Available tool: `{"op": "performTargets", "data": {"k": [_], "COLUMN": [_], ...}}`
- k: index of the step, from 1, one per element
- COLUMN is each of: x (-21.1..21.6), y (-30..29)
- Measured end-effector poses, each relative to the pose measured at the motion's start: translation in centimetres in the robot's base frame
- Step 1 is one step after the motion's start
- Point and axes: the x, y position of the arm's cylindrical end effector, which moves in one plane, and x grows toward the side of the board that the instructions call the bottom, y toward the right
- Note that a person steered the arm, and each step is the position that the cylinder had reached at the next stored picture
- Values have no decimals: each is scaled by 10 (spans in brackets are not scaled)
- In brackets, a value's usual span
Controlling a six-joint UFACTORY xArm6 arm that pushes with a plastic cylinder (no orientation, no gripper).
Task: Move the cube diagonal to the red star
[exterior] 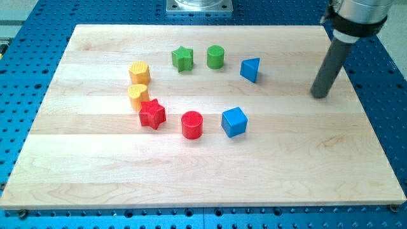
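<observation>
The blue cube (234,121) sits right of centre on the wooden board (95,165). The red star (152,114) lies to its left, with the red cylinder (192,124) between them. My tip (320,95) rests on the board far to the right of the cube and a little higher in the view, touching no block.
A yellow heart (138,95) touches the red star's upper left, with a yellow hexagon (139,72) above it. A green star (182,58), a green cylinder (215,56) and a blue triangular block (250,69) line the upper middle.
</observation>
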Motion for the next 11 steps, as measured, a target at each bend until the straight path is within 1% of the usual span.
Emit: {"op": "performTargets", "data": {"k": [1, 2, 3, 4, 5, 6, 7, 8, 9, 10, 11], "x": [3, 35, 75, 101, 115, 122, 149, 153, 154, 158, 133], "y": [-74, -147, -171, -171, -161, -99, -40, -92, -162, -180, -67]}}
